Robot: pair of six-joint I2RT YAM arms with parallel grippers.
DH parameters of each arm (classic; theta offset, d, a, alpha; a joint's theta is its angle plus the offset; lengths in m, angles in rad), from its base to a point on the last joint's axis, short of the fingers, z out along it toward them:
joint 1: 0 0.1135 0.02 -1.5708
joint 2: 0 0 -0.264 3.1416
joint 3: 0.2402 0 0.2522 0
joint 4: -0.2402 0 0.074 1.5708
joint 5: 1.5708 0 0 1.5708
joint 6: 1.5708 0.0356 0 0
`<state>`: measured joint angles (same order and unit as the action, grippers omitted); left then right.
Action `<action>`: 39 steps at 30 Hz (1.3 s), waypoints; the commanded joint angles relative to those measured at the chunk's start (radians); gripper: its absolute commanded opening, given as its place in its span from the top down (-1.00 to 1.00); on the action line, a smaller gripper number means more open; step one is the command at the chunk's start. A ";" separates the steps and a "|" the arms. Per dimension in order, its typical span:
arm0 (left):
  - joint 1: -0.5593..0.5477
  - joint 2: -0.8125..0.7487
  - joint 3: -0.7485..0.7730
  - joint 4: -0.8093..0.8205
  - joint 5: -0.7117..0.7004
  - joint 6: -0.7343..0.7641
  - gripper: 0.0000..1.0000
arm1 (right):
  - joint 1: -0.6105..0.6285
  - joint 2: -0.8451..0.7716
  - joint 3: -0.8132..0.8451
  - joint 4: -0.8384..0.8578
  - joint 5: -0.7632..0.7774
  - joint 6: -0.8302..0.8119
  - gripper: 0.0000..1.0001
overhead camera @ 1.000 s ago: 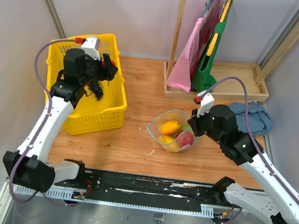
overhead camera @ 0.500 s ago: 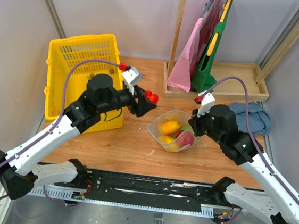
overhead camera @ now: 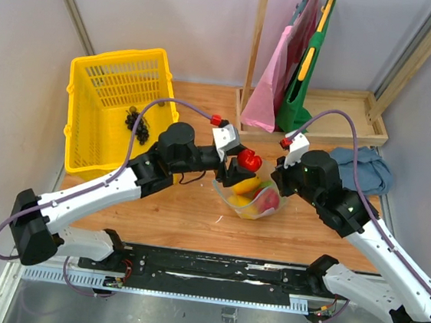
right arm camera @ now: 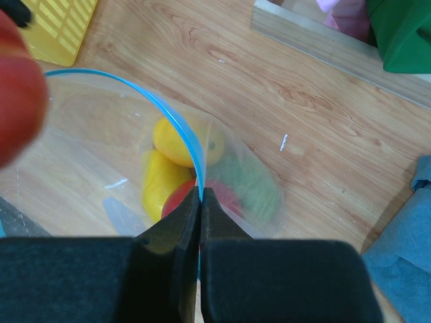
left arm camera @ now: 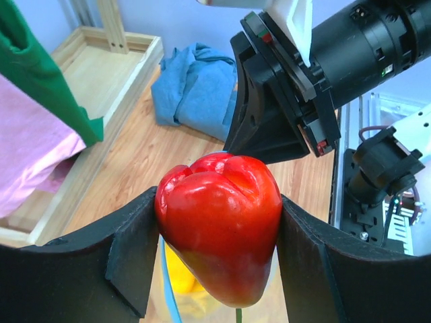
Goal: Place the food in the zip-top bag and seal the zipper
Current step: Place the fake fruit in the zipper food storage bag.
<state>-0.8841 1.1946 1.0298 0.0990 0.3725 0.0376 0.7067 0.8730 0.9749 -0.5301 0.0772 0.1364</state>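
Left gripper [overhead camera: 240, 166] is clamped on both sides of a red toy pepper [left arm camera: 219, 235], which I have hanging just over the left side of the zip-top bag [right arm camera: 87, 134], whose open mouth is below and slightly to the right. Right gripper [right arm camera: 200, 202] pinches the blue zipper [right arm camera: 168, 114] on its own side, propping the mouth open, with the mango [right arm camera: 182, 141] inside.

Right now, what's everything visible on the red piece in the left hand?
The red pepper looks like a glossy plastic toy with a lobed top, shading to orange toward its narrow end. The left hand pinches it on both sides between its black fingers. It is held in the air over the mouth of the open zip-top bag, and nothing else visibly touches it.
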 commanded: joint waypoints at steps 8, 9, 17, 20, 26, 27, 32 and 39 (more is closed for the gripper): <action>-0.034 0.127 -0.018 0.082 0.011 0.087 0.41 | -0.009 -0.012 0.047 -0.019 0.006 0.010 0.99; -0.035 0.124 -0.024 0.079 0.009 0.090 0.33 | -0.009 -0.014 0.048 -0.019 0.010 0.008 0.99; -0.036 0.088 -0.065 0.060 0.024 0.106 -0.25 | -0.009 -0.012 0.048 -0.019 0.013 0.008 0.99; -0.036 0.080 -0.064 0.044 0.050 0.115 -0.36 | -0.009 -0.014 0.048 -0.019 0.013 0.007 0.99; -0.036 0.066 -0.063 0.007 0.097 0.140 -0.52 | -0.008 -0.016 0.049 -0.022 0.015 0.006 0.99; -0.036 0.065 -0.064 0.005 0.106 0.142 -0.54 | -0.009 -0.017 0.050 -0.022 0.015 0.006 0.99; -0.038 0.055 -0.062 -0.011 0.080 0.138 -0.63 | -0.009 -0.016 0.052 -0.023 0.012 0.006 0.99; -0.038 -0.006 -0.019 -0.047 -0.048 0.072 -0.65 | -0.009 -0.017 0.055 -0.026 0.018 0.004 0.99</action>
<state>-0.9127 1.2404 0.9733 0.0723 0.4107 0.1474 0.7067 0.8692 0.9920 -0.5514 0.0788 0.1375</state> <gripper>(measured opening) 0.822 0.012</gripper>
